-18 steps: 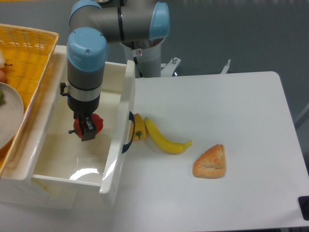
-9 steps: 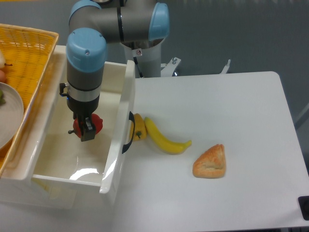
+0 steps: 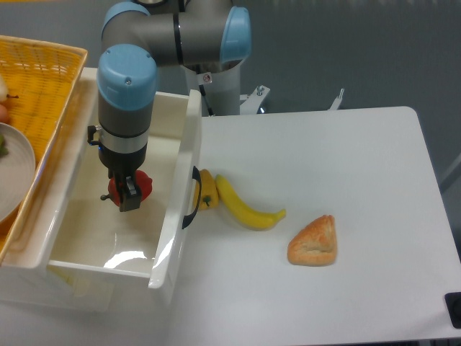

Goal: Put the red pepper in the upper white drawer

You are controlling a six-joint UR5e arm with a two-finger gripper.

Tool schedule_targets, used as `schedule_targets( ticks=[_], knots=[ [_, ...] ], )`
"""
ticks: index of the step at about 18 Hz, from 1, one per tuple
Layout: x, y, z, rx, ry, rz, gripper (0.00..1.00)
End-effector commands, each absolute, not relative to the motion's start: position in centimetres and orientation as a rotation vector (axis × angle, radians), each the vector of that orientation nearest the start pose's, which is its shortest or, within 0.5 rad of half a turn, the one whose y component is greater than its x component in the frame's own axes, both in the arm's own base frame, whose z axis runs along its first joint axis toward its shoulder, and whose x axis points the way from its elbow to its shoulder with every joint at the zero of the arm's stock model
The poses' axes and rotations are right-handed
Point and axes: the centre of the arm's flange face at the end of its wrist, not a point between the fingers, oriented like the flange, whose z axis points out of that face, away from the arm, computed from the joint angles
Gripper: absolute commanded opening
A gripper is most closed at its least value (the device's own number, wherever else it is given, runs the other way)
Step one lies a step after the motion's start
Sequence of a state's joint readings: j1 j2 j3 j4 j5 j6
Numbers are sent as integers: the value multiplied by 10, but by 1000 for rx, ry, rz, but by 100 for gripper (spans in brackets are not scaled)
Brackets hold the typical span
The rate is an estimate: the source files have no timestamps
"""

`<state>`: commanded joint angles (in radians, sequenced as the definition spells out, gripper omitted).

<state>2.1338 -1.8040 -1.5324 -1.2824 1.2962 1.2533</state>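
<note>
Nearest the camera, the upper white drawer [image 3: 169,245] is standing pulled open, its black handle [image 3: 193,198] facing the table [image 3: 346,187]. Inside the drawer's volume, the gripper [image 3: 129,196] is pointing straight down with its fingers clenched on the red pepper [image 3: 142,184]; the pepper is sitting between them, above the drawer floor, whether touching it cannot be told. To the right, on the table, a pastry [image 3: 314,241] is lying well apart from the drawer. A banana [image 3: 248,207] is lying just beside the handle, touching a small yellow-orange pepper [image 3: 207,190]. At far left, a woven yellow basket [image 3: 43,79] is holding a plate [image 3: 16,169].
</note>
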Motion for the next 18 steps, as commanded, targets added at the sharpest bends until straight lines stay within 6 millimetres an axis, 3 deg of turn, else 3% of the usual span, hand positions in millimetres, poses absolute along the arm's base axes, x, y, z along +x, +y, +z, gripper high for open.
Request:
schedule_targets(
  ticks=[5, 12, 18],
  knots=[
    [-180, 585, 415, -2687, 988, -137, 79],
    [-180, 584, 418, -2685, 984, -130, 90],
    [-183, 582, 419, -2686, 978, -127, 91]
  ],
)
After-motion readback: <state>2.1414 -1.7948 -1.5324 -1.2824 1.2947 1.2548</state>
